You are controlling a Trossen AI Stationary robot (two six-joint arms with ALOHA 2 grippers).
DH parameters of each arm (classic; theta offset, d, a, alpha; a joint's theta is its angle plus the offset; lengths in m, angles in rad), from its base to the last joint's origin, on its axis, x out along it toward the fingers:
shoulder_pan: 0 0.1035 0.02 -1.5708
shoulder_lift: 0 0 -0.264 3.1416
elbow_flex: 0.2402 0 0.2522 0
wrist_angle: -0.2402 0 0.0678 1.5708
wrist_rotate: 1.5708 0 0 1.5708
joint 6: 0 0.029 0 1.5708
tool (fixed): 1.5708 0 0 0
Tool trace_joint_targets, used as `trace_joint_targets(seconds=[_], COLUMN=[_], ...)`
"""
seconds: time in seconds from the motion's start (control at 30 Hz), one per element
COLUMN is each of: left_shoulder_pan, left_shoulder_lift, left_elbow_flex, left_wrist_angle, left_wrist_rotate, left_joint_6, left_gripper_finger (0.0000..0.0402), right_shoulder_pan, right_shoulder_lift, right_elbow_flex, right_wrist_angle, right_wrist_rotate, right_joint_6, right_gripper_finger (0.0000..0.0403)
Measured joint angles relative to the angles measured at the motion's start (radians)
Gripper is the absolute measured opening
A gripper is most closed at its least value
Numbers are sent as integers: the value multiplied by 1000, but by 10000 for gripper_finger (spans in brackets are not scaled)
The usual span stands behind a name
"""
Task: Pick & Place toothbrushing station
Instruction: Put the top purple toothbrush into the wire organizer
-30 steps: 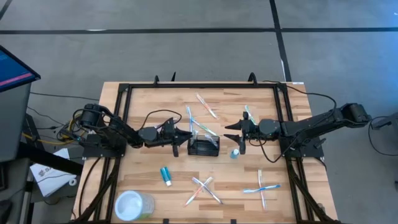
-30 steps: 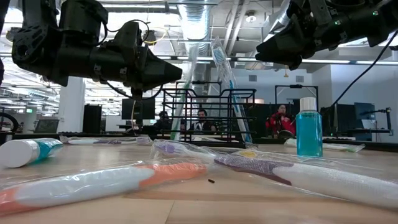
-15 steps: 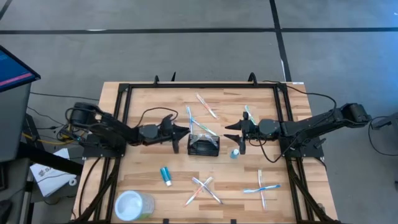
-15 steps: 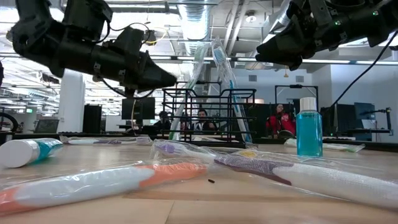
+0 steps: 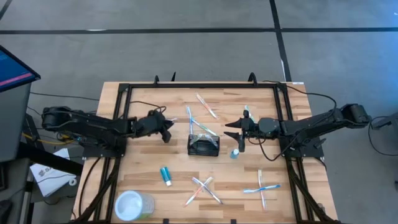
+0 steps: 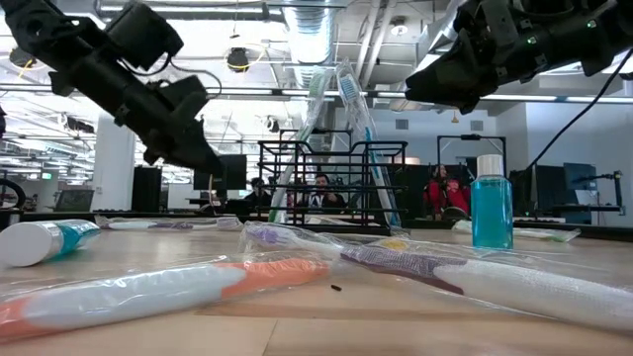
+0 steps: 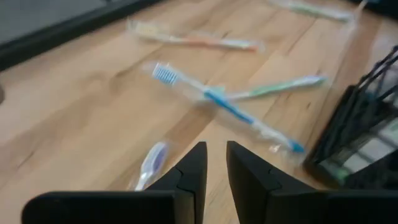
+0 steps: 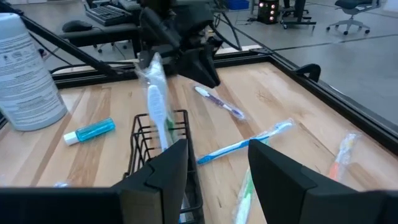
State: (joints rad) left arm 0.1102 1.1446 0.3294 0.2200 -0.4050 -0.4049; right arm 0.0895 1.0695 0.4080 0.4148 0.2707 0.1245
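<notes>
A: Where does the toothbrushing station [image 5: 203,146] sit?

B: Middle of the high view, upright on the counter [image 5: 143,180], between the two arms. Black wire mesh, box-shaped. The low view shows its open bars [image 6: 331,188] at centre frame.

A: Contents?

B: Two wrapped toothbrushes [image 6: 348,99] stand in it, heads leaning out above the rim. Nothing else that I can make out through the bars; the floor of the caddy is hard to read, so treat that as probable only. The white tub [image 5: 132,205], lower left of the high view, hides its contents.

A: Handling judgement?

B: Likely light and stiff; thin wire, so little flat surface to press on. The brushes make it top-heavy and free to tip or slide out if it tilts. I would pinch one top rim bar on a short wall, or straddle a wall, and lift level.

A: Pincers?

B: Left pincer [image 5: 166,133] hovers left of the caddy, apart from it, fingers narrow with a slim gap and nothing between them, as the left wrist view shows. Right pincer [image 5: 239,134] hovers to the caddy's right, fingers wide, empty, pointing at the caddy.

A: Clutter nearby?

B: A blue mouthwash bottle [image 5: 235,153] stands just right of the caddy, beneath the right pincer. Another mouthwash bottle [image 5: 166,175] lies lower left of centre. Loose wrapped brushes [image 5: 202,190] are crossed below the caddy, with others lying above and to the right.
</notes>
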Motion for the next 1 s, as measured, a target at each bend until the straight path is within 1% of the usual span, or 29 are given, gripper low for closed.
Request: trace_joint_targets(seconds=[0.17,0.23,0.37,0.47,0.77,0.9,1.0], left_shoulder_pan=[64,86,127,152,212,229,240], left_shoulder_lift=[12,17,18,18,29,70,122], left_elbow_flex=[5,25,84,123,126,126,126], left_wrist_angle=[-30,-89,-231,-309,-335,-336,-339], left_wrist_rotate=[64,78,136,142,170,211,212], left_joint_6=[3,19,67,96,136,139,165], left_gripper_finger=[56,56,58,71,124,130,131], right_shoulder_pan=[0,0,0,0,0,0,0], right_shoulder_lift=[0,0,0,0,0,0,0], right_elbow_flex=[0,0,0,0,0,0,0], right_wrist_angle=[0,0,0,0,0,0,0], right_wrist_rotate=[0,0,-1,-4,-4,-4,-4], right_joint_6=[0,0,6,7,8,8,8], right_gripper_finger=[161,161,161,161,161,161,161])
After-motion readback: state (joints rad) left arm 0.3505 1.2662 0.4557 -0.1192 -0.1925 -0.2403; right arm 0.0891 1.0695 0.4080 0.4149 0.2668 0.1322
